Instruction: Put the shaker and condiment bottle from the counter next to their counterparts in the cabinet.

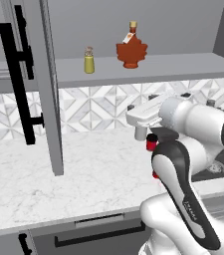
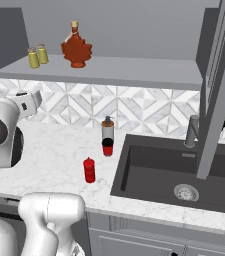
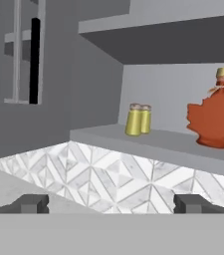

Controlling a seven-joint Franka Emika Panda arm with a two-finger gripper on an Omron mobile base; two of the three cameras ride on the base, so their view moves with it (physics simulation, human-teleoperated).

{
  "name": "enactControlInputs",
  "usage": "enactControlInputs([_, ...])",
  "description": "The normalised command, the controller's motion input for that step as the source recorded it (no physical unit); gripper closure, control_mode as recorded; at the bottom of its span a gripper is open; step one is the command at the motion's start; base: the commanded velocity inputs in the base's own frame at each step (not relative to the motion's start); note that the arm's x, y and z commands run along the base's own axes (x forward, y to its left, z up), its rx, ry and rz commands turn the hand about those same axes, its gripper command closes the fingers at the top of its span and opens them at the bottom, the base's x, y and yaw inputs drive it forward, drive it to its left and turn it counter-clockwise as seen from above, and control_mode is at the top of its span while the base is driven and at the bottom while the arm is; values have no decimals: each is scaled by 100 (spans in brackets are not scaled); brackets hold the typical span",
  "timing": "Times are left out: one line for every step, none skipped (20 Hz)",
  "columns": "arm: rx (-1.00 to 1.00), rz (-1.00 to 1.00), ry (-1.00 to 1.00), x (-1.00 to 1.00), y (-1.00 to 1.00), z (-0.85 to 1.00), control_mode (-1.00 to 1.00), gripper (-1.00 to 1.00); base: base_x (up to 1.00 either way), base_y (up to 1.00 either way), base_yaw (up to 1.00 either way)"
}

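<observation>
Two look-alike yellow-green shakers (image 2: pixel 33 58) (image 3: pixel 134 120) stand side by side on the grey cabinet shelf (image 2: pixel 134 67), left of the maple-leaf syrup bottle (image 2: pixel 76 48) (image 1: pixel 131 50). I cannot tell which of the two came from the counter. The all-red condiment bottle (image 2: pixel 89 170) stands upright on the white marble counter (image 2: pixel 54 145), left of the sink. My gripper (image 3: pixel 112 204) (image 1: pixel 133 119) is open and empty. It hangs over the counter, below and in front of the shelf, facing the shakers and well apart from them.
A grey soap pump (image 2: pixel 107 129) and a short red cup (image 2: pixel 107 147) stand by the dark sink (image 2: pixel 179 175) with its faucet (image 2: pixel 191 131). The open cabinet door (image 1: pixel 49 84) with its black bar handle (image 1: pixel 21 74) hangs left of the shelf.
</observation>
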Motion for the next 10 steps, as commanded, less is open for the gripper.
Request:
enactControlInputs([0,-11,3,-36,1,-32,-100,-100,0,0,0])
enactControlInputs([0,-2,4,-37,-13,-24,-100,-100,0,0,0])
enactControlInputs([0,0,0,-41,-46,-31,-100,-100,0,0,0])
enactControlInputs([-1,0,0,-38,-65,-35,-100,-100,0,0,0])
enactControlInputs([-2,4,0,-46,-79,-36,-100,-100,0,0,0])
enactControlInputs([-2,7,0,-42,-89,-35,-100,-100,0,0,0])
enactControlInputs([0,8,0,-42,-94,-36,-100,-100,0,0,0])
enactControlInputs([-2,9,0,-39,-95,-40,-100,-100,0,0,0])
enactControlInputs([-1,10,0,-32,-96,-44,-100,-100,0,0,0])
enactControlInputs([-1,11,0,-30,-93,-47,-100,-100,0,0,0])
